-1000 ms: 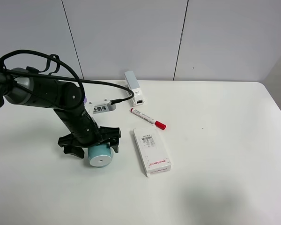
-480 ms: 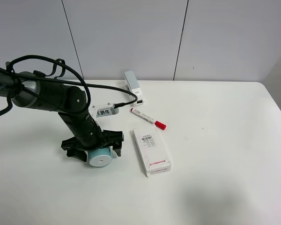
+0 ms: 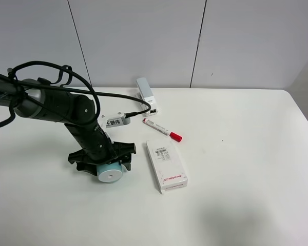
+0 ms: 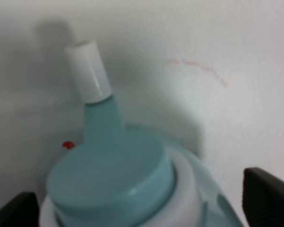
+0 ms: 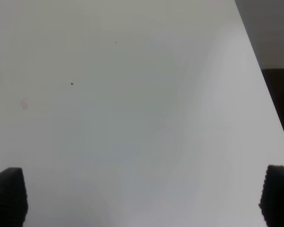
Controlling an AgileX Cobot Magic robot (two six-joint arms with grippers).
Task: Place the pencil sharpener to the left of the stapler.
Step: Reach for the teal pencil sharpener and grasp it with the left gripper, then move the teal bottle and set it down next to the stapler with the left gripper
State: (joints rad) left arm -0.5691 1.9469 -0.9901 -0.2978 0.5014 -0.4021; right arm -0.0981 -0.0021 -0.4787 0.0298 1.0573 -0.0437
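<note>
We see a broad white tabletop (image 3: 236, 169) with the black left arm (image 3: 56, 105) bent low over its near-left part. To the arm's right lies a flat white labelled box (image 3: 166, 165), with a white and grey oblong stapler (image 3: 147, 96) at the far edge and a red-capped white marker (image 3: 161, 129) between them. The small teal egg-shaped plastic pencil sharpener (image 3: 110, 171) sits just left of the box, well apart from the stapler, between the spread, non-gripping fingers of the left gripper (image 3: 106, 163), while the right gripper (image 5: 142, 194) is likewise spread over bare table.
</note>
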